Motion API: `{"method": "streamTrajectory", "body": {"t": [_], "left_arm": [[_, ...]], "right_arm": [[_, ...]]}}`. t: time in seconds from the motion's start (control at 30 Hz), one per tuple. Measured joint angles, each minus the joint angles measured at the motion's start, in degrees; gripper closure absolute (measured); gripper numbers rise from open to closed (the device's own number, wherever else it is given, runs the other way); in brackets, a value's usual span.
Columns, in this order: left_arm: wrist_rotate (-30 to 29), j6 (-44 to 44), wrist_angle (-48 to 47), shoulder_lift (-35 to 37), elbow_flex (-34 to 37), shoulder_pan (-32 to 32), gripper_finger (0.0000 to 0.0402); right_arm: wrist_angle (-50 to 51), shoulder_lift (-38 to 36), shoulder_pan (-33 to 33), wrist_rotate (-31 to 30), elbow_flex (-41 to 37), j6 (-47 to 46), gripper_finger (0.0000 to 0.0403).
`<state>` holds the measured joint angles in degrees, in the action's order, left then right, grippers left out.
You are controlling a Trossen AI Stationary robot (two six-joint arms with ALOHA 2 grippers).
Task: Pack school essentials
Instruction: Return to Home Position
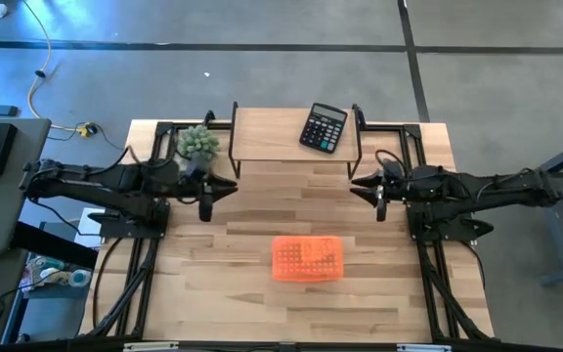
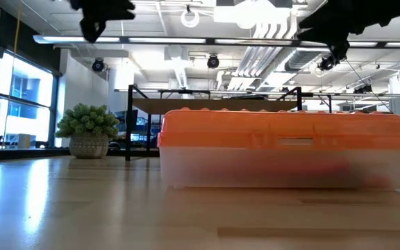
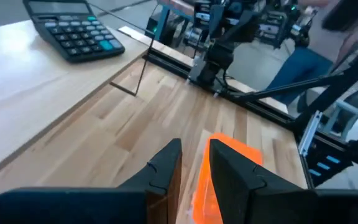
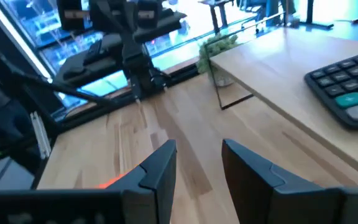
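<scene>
A closed case with an orange lid and a cloudy clear base rests flat on the table's middle, toward the near edge. Through its wall only a red blur shows. No loose pencils, pen, note pad, scissors or marker are in view. My left gripper hovers left of and beyond the case, its fingers a little apart, with the orange lid below them. My right gripper hovers right of and beyond the case, open. Both grippers are empty.
A raised wooden shelf on thin black legs stands at the far edge, with a black calculator on it. A spiky green plant in a pot sits by the shelf's left end. Bare wood lies around the case.
</scene>
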<state>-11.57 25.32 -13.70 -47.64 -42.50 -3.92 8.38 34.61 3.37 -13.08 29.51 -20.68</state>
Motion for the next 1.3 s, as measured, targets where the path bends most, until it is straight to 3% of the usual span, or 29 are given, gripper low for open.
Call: {"method": "streamTrajectory", "body": {"t": [0.2, 0.57, 0.8, 1.07, 1.3], "left_arm": [[0.0, 0.4, 6.7, 10.6, 11.3, 0.0, 0.0328], [-2.5, -1.8, 12.9, 29.0, 24.4, 2.4, 0.0328], [-5.2, -1.5, 14.7, 38.8, 33.2, 2.6, 0.0328], [-6.3, -3.0, 12.1, 47.6, 37.3, 2.4, 0.0328], [-0.8, -1.6, 8.6, 47.4, 37.4, 2.5, 0.0346]], "right_arm": [[-3.2, -5.2, -2.1, 1.5, -3.8, 0.0, 0.0281], [-4.2, -14.2, -7.1, 3.5, -11.4, -1.5, 0.0281], [-17.9, -20.0, -8.8, 6.7, -22.0, -4.6, 0.0281], [-20.1, -26.7, -9.8, 7.8, -29.0, -7.9, 0.0281], [-17.0, -30.4, -9.8, 11.7, -28.9, -4.9, 0.0281]]}}
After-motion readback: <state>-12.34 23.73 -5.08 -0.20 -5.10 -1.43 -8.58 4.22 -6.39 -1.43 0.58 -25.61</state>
